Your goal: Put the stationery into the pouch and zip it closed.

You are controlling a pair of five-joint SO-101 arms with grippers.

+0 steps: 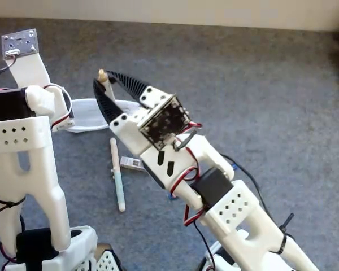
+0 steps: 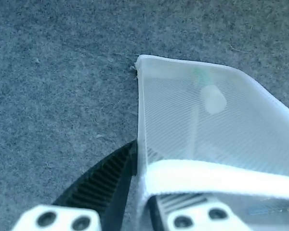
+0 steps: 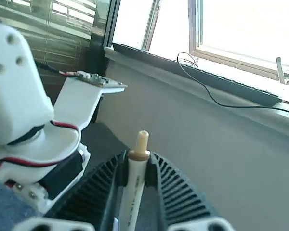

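**Pen gripped aloft, pouch pinched at its rim**

Two white arms are pictured side by side on a grey carpet (image 1: 260,84). The mesh pouch (image 1: 93,118) is seen held above the carpet beside the left arm. Its white-banded edge is pinched between the pressed-together fingers of the left gripper (image 2: 140,163). A pale rounded shape is made out through the mesh, though what it is cannot be told. The right gripper (image 1: 103,79) is held raised at the pouch's other end, its ribbed black fingers clamped on a white pen (image 3: 133,192) whose beige tip is pointed upward. A second pen (image 1: 118,180) is left on the carpet between the arms, near the pouch. A small labelled block (image 1: 131,164) is seen just beside it.
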